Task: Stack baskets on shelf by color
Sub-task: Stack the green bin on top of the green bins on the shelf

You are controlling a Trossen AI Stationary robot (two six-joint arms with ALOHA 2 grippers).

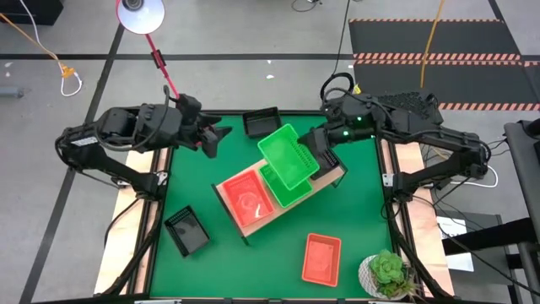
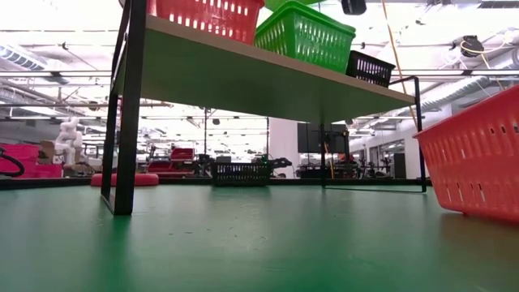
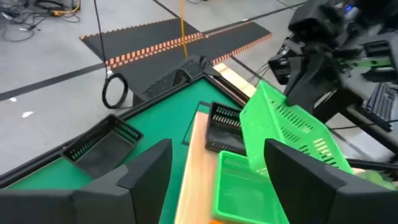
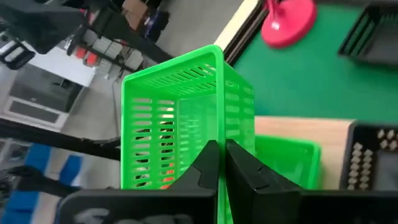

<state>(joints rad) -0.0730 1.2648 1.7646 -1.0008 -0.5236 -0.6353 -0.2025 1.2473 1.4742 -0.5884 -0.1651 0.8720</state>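
Note:
The shelf [image 1: 253,226] stands slantwise mid-table on its thin black legs. On its board rest an orange-red basket [image 1: 245,201], a green basket [image 1: 285,192] and, at the far right end, a black basket [image 4: 370,162]. My right gripper [image 4: 222,149] is shut on a second green basket [image 1: 289,156], tilted above the green one on the shelf. My left gripper [image 1: 211,139] hangs open over the table, left of the shelf's far end. On the table sit two black baskets [image 1: 261,122] [image 1: 187,230] and an orange-red one [image 1: 321,258]. My right gripper pinches the held green basket's long side wall [image 4: 231,127] at its rim, one finger inside and one outside. It comes from the table's right side, slanting down. The basket is lifted clear and tipped, its underside [image 3: 292,127] facing the left arm.
A round white plant pot [image 1: 386,274] stands at the near right corner. A red lamp stand [image 1: 164,72] rises behind the left arm. Bare green table lies near the front, between the near black basket and the orange-red basket.

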